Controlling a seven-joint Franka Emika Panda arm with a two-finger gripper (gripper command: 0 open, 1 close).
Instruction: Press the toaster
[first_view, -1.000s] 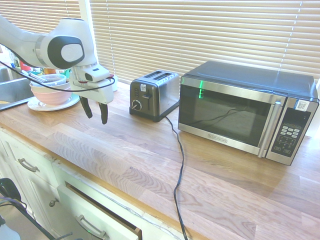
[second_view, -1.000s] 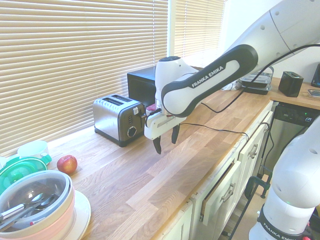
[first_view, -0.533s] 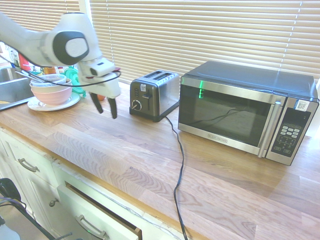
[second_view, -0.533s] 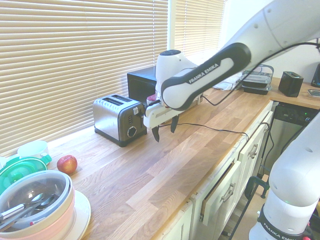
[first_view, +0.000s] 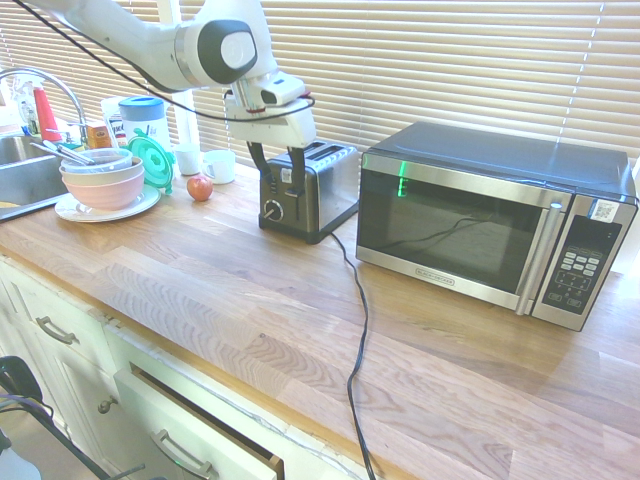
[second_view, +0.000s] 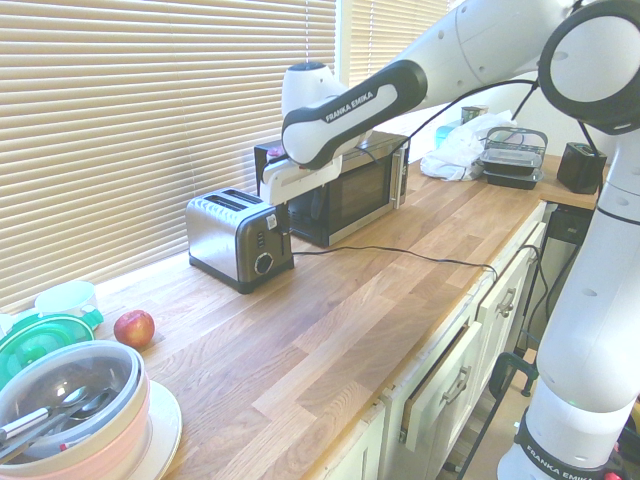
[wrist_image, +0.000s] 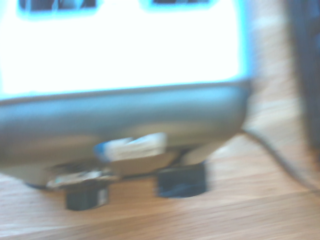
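The toaster has brushed steel sides; the countertop is smooth grained wood.

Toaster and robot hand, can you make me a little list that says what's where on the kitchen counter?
toaster: on the wooden counter, next to the microwave, black end panel facing out
gripper: open, empty, above the toaster's black end
toaster lever: not pressed yet, as far as can be seen
apple: on the counter, apart from the toaster
bowls: stacked on a plate by the sink

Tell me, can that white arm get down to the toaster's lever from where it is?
Probably yes. The gripper hangs open just above the toaster, over its black knob end, and nothing stands between them.
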